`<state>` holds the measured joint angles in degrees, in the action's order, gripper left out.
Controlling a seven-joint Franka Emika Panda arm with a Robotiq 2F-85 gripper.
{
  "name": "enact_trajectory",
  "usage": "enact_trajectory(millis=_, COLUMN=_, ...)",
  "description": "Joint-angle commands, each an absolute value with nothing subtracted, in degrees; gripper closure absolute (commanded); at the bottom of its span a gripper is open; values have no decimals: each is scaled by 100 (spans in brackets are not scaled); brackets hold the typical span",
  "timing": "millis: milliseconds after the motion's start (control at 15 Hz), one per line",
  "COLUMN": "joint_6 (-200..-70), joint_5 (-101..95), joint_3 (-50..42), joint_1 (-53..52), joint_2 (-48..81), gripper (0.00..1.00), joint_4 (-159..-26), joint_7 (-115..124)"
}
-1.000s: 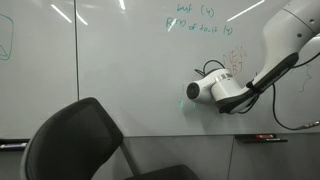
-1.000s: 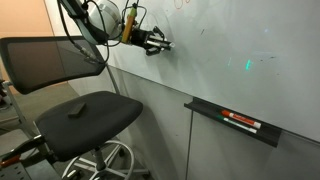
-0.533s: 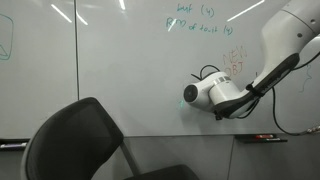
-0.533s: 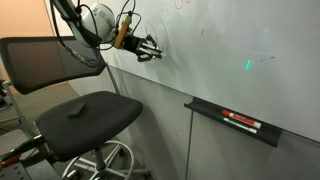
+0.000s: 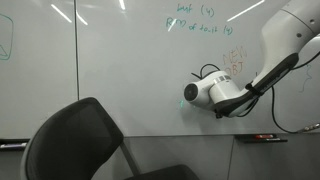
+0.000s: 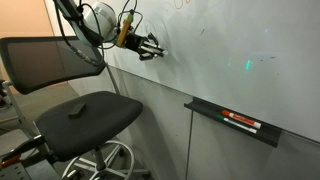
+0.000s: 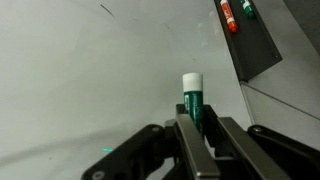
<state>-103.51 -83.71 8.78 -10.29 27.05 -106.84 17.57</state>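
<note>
My gripper [image 7: 196, 135] is shut on a green marker [image 7: 193, 98] with a white cap, which points at the whiteboard [image 7: 90, 80]. In an exterior view the gripper [image 6: 150, 47] sits just off the whiteboard [image 6: 230, 50], the marker tip close to the surface. In an exterior view the arm's wrist [image 5: 215, 95] faces the whiteboard [image 5: 120, 70]; the marker is hidden there. Green writing [image 5: 200, 20] and faint orange marks [image 5: 235, 60] stand on the board above the wrist.
A marker tray [image 6: 235, 122] holding a red marker [image 6: 242, 121] hangs below the board, also seen in the wrist view as a tray [image 7: 250, 40] with red and green markers. A black office chair [image 6: 70, 90] stands in front of the board.
Between one second and half a second ago the arm moved a little along the board with the marker. Since then nothing has visibly moved.
</note>
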Motion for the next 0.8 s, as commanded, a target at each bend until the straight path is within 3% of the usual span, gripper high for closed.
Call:
enact_trajectory(millis=0, joint_6=-10294, joint_5=-8514, joint_3=781, joint_1=-1061, joint_2=2822, gripper=94, joint_4=-10436, joint_7=1683)
enact_trajectory(millis=733, joint_6=-10284, joint_5=-8635, joint_3=705, joint_1=-1108, joint_2=3326, gripper=94, joint_4=-9965, joint_7=1728)
